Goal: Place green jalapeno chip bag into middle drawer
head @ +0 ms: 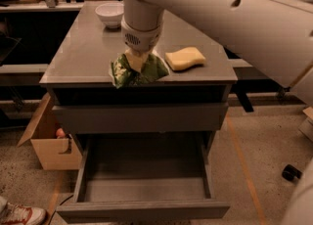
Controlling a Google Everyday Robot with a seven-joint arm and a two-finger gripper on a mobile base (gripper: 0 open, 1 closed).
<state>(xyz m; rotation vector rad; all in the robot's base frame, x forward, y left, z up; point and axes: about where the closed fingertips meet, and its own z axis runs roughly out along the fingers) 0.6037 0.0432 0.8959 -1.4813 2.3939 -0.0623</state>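
Observation:
The green jalapeno chip bag [138,71] hangs crinkled at the front edge of the grey cabinet top [83,53], overlapping the edge a little. My gripper [135,58] comes down from above and is shut on the bag's top. The large white arm [230,13] crosses the upper right of the view. The middle drawer [144,208] is pulled open below, its grey tray bare, directly beneath and in front of the bag. The closed drawer front [142,116] sits above it.
A yellow sponge [185,58] lies on the cabinet top right of the bag. A white bowl [110,13] stands at the back. A cardboard box [46,143] sits on the floor to the left. A shoe [19,214] shows at bottom left.

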